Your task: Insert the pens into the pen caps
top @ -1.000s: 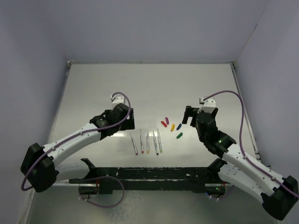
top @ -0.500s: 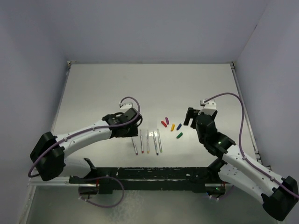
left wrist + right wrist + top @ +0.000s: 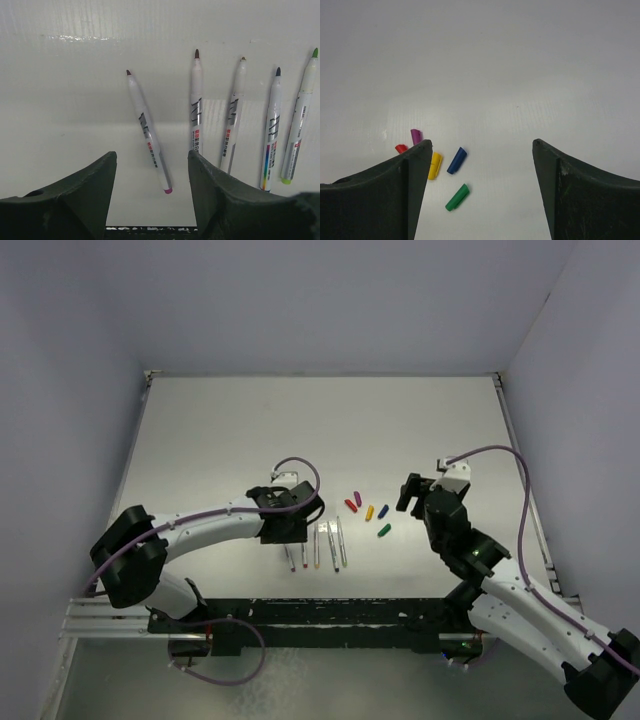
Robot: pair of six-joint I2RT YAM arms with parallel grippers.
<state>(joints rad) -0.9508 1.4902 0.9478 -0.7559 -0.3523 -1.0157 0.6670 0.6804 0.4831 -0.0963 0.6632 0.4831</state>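
A finger of the right end effector [image 3: 481, 145] half hides the red cap [image 3: 401, 148].

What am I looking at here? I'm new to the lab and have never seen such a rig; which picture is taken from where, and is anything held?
These are two robot arms bolted at the near edge of a white table, each ending in a two-finger gripper. The wide picture comes from a fixed camera above and behind them; the other two come from cameras on the wrists, so the dark shapes at the bottom are each gripper's own fingers. On the table lie five pens in a row and, beside them, five small coloured pen caps. The left gripper is open over the pens, the leftmost one showing between its fingers. The right gripper is open near the caps. Neither holds anything.
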